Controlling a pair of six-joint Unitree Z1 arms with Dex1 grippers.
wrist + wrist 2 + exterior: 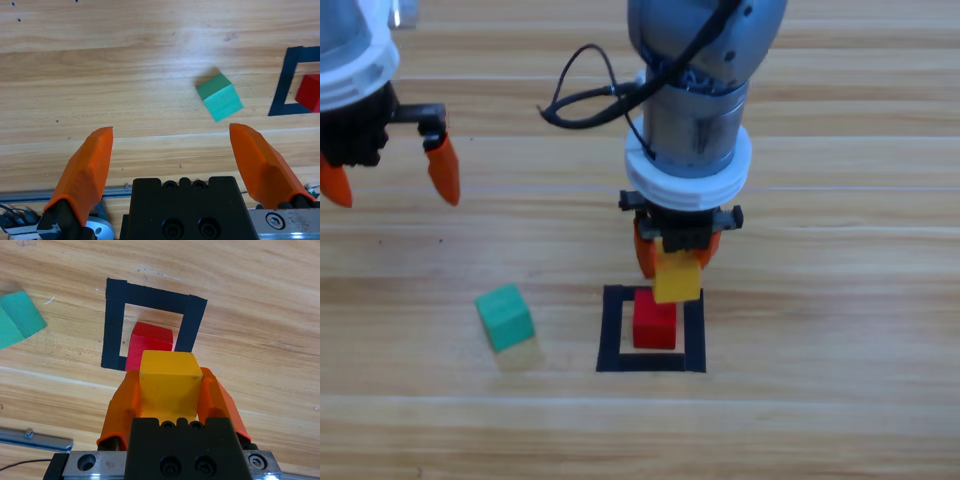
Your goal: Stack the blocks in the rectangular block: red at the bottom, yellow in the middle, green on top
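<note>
Yellow cube [677, 277]: clamped between the jaws of the right gripper [676, 262], held above the red cube [654, 322], which sits inside the rectangular block [611, 330] of dark tape near the tabletop's [840, 330] middle. Green cube [505, 317]: on the bare pale wood planks left of the outline. Left gripper [388, 178]: jaws wide apart, holding nothing, near the far left corner

red cube [654, 324]: set flat inside the tape square [612, 330] | yellow cube [677, 278]: held raised just above the red cube, slightly tilted | green cube [505, 317]: laid left of the square, outside, turned askew
</note>
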